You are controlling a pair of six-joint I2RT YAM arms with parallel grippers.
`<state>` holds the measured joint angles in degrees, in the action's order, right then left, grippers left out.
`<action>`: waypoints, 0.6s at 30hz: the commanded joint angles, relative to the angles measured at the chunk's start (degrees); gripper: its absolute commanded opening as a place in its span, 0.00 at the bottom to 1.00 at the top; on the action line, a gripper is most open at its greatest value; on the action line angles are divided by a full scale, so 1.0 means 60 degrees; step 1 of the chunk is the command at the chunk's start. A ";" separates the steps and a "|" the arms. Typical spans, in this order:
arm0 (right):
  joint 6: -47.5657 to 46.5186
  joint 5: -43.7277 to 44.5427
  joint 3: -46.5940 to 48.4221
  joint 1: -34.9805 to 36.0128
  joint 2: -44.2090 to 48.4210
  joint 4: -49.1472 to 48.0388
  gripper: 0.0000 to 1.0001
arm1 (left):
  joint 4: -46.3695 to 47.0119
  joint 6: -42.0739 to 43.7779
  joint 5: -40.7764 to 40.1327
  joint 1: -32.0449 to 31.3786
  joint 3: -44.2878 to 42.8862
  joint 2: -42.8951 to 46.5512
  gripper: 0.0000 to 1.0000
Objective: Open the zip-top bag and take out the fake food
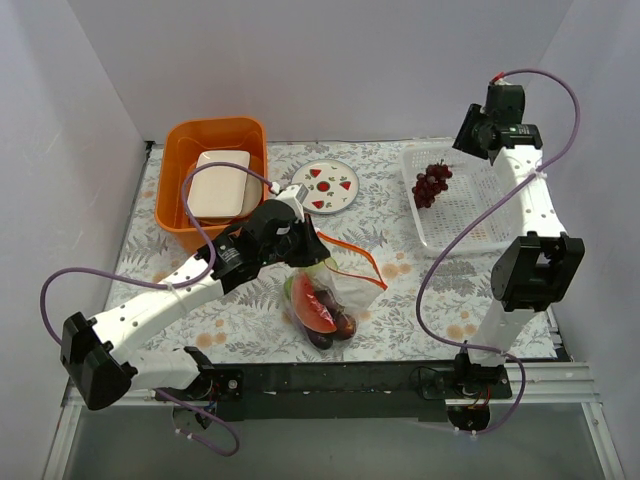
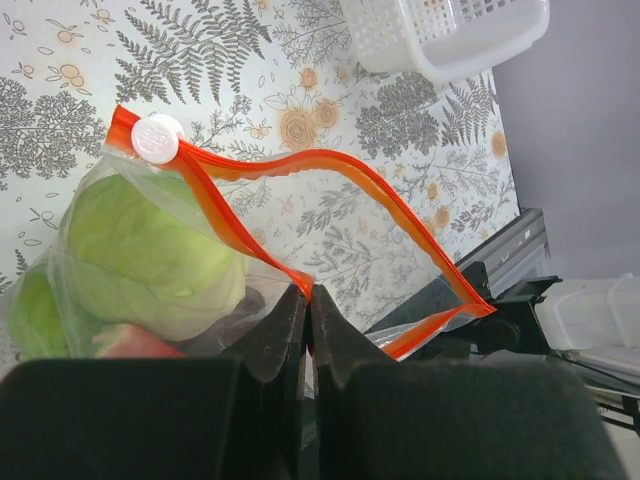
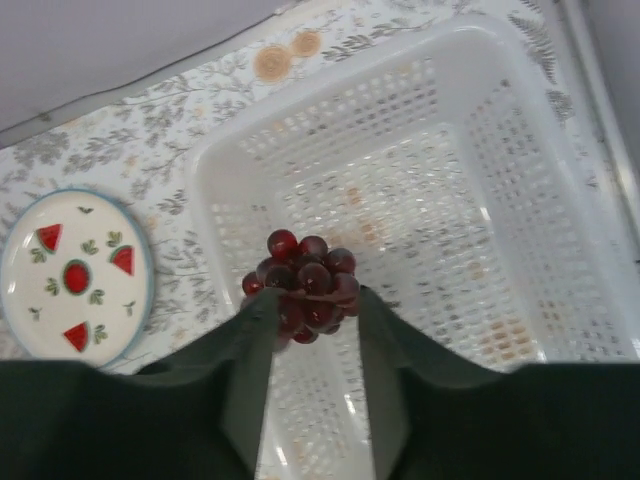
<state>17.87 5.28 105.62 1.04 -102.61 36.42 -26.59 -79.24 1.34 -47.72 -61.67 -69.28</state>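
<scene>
The zip-top bag (image 1: 345, 285) lies near the table's front middle, its orange zip strip (image 2: 370, 175) parted into an open loop with a white slider (image 2: 157, 137) at one end. My left gripper (image 1: 318, 252) (image 2: 308, 295) is shut on the strip's near edge. Inside the bag are green fake food (image 2: 150, 245), a red slice (image 1: 315, 312) and dark pieces (image 1: 338, 328). My right gripper (image 1: 447, 165) (image 3: 312, 300) is open and empty above the white basket; the dark red grape bunch (image 3: 305, 272) (image 1: 432, 183) lies in the left part of the basket (image 3: 330, 85).
The white mesh basket (image 1: 475, 215) stands at the back right and shows in the left wrist view (image 2: 450, 45). An orange bin (image 1: 175, 205) with a white lidded container (image 1: 222, 183) is at the back left. The strawberry plate (image 1: 325, 185) (image 3: 75, 275) lies between them.
</scene>
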 commanded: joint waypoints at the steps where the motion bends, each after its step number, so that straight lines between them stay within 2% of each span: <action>1: -0.0048 -0.0131 0.0225 -0.0437 0.0297 0.0434 0.58 | -0.0051 0.0302 0.0522 0.0029 -0.0224 -0.0055 0.00; 2: -0.0077 -0.0191 -0.0110 -0.0437 0.0502 0.0288 0.70 | 0.0022 0.0316 0.0596 0.0029 -0.0254 -0.0128 0.00; 3: -0.0092 -0.0162 -0.0534 -0.0437 0.0824 0.0098 0.75 | 0.0051 0.0331 0.0683 0.0044 -0.0312 -0.0216 0.00; 5: -0.0136 -0.0132 -0.0612 -0.0437 0.0987 0.0329 0.78 | 0.0168 0.0302 0.0830 0.0044 -0.0371 -0.0450 0.00; 8: -0.0078 -0.0806 -0.1502 0.0117 0.1878 0.0303 0.71 | 0.0489 0.0200 0.0904 0.0029 -0.0240 -0.0568 0.00; 9: -0.0092 -0.0806 -0.1955 0.0439 0.2694 -0.0003 0.71 | 0.0564 0.0170 0.0947 0.0029 -0.0210 -0.0583 0.00; 10: -0.0034 -0.0806 -0.2684 0.1196 0.3093 -0.0151 0.70 | 0.0637 0.0126 0.0977 0.0029 -0.0181 -0.0655 0.00; 12: 0.0010 -0.0806 -0.3464 0.1991 0.4189 -0.0299 0.64 | 0.0828 0.0068 0.1079 0.0015 -0.0108 -0.0700 0.00; 15: 0.0448 -0.1640 -0.5047 0.3383 0.5348 -0.0869 0.54 | 0.0901 0.0009 0.1095 -0.0044 -0.0122 -0.0715 0.00; 18: 0.0771 -0.1597 -0.6044 0.5109 0.5937 -0.1090 0.43 | 0.0916 -0.0064 0.1007 -0.0175 -0.0079 -0.0656 0.00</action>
<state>19.55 -2.09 75.07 24.43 -70.94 33.82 -23.07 -79.07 6.63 -47.86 -61.71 -74.26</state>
